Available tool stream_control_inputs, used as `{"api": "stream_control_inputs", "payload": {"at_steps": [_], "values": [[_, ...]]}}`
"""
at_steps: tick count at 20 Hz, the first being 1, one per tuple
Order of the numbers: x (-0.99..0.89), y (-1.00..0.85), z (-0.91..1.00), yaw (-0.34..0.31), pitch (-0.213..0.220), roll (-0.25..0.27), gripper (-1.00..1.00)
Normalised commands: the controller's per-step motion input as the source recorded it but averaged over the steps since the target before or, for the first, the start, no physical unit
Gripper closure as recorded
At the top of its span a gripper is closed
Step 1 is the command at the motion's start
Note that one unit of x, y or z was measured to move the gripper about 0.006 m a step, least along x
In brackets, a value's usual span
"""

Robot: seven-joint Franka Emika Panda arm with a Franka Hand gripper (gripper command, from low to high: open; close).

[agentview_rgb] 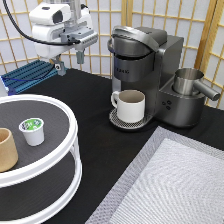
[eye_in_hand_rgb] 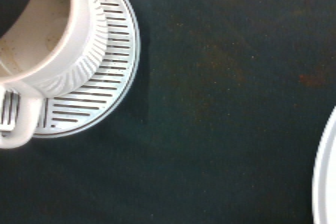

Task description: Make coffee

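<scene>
The robot's empty, open claw [agentview_rgb: 70, 61] hangs above the black bench [agentview_rgb: 95, 150], at 10 o'clock from the cream-white handled mug [agentview_rgb: 130, 105]. The small white green-topped coffee pod [agentview_rgb: 32, 131] waits untouched on the round white 2-tier turntable [agentview_rgb: 70, 150]; a careless grab could topple it.

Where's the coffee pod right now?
In the exterior view, the coffee pod sits at the left on the white turntable's top tier, beside the tan cup, far from the hand.
</scene>
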Motion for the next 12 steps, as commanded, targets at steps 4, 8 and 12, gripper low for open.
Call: {"api": "stream_control_inputs", "payload": {"at_steps": [4,8,12], "values": [[0.13,-0.06,0.17,0.021,0.029,0.021,-1.0],[0.35,-0.04,0.28,0.001,0.061,0.016,-1.0],[0.68,-0.03,0.6,-0.008,0.126,0.019,-1.0]]}}
